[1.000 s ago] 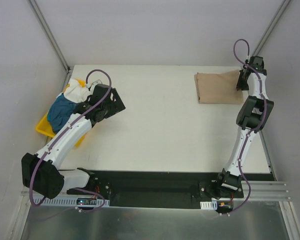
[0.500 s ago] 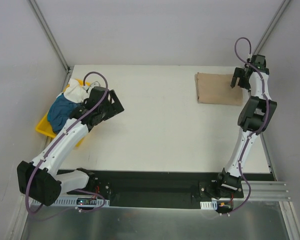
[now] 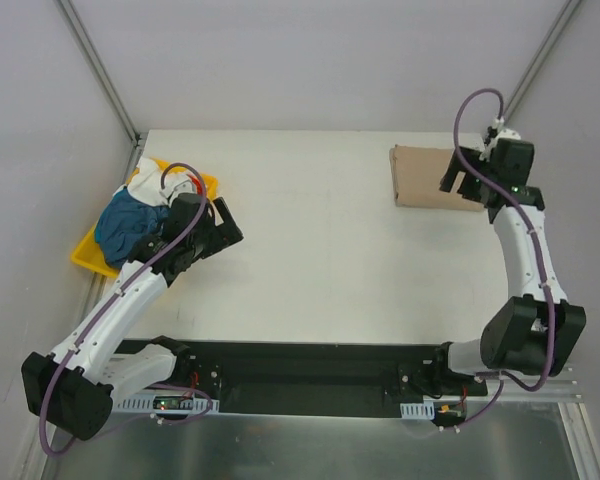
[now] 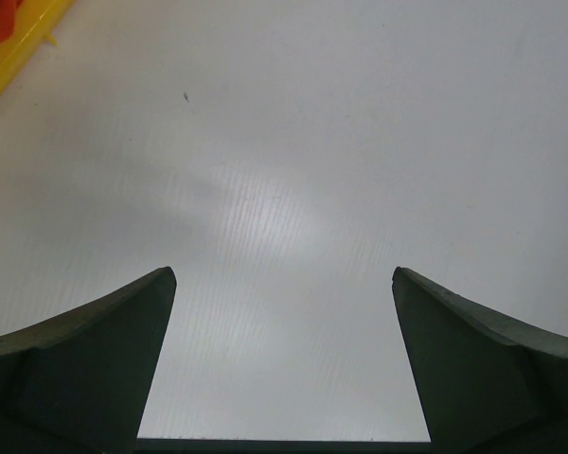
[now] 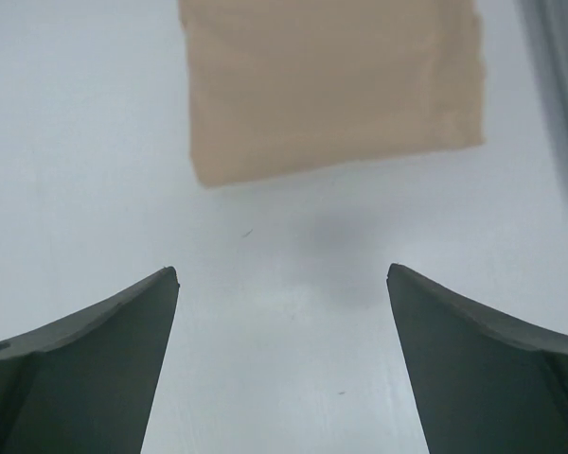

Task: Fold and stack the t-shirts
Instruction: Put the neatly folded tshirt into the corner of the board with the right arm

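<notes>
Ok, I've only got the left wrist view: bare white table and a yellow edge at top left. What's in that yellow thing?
Observer: It's a shallow yellow plastic tray at the left edge of the table, heaped with a crumpled teal-blue t-shirt and a white t-shirt.
Operator: Where's the right claw?
Observer: The right claw is open and empty near the far right corner.
Operator: Anything folded yet?
Observer: One tan-beige t-shirt lies there, folded into a flat rectangle, just ahead of that claw.
</notes>
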You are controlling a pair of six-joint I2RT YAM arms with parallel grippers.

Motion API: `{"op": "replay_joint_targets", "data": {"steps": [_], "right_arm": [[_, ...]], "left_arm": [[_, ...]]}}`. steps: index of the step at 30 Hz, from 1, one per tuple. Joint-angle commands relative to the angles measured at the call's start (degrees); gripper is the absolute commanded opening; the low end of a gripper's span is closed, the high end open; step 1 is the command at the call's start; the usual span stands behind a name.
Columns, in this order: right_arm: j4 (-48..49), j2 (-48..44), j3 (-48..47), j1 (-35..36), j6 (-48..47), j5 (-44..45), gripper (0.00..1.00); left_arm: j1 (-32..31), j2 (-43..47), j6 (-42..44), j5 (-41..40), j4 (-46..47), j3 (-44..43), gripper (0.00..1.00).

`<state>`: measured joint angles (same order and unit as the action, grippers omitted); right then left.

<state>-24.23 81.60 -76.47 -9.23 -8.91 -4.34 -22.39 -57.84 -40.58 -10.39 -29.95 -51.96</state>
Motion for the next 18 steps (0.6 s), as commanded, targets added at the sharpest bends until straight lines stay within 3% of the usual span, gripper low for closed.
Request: {"op": "replay_joint_targets", "data": {"steps": [1,6,12,18], "right_arm": [[8.2,-3.9,12.7,6.8,6.5,3.7,0.96],[14.0,-10.4,26.2,16.6,6.1,11.3,0.96],[24.1,-13.2,38.7,16.3,6.3,11.5,0.96],[31.7,-16.2,42.8,16.0,6.3,6.7,0.96]], "left_arm": [[0.8,0.5,1.9,-0.1,0.3,1.7,0.99],[0.8,-0.3,3.0,0.0,2.5,2.1,0.99],[0.8,1.5,3.9,-1.1,4.2,4.3,0.99],[0.8,3.2,4.3,-2.4,4.2,5.6,0.99]]}}
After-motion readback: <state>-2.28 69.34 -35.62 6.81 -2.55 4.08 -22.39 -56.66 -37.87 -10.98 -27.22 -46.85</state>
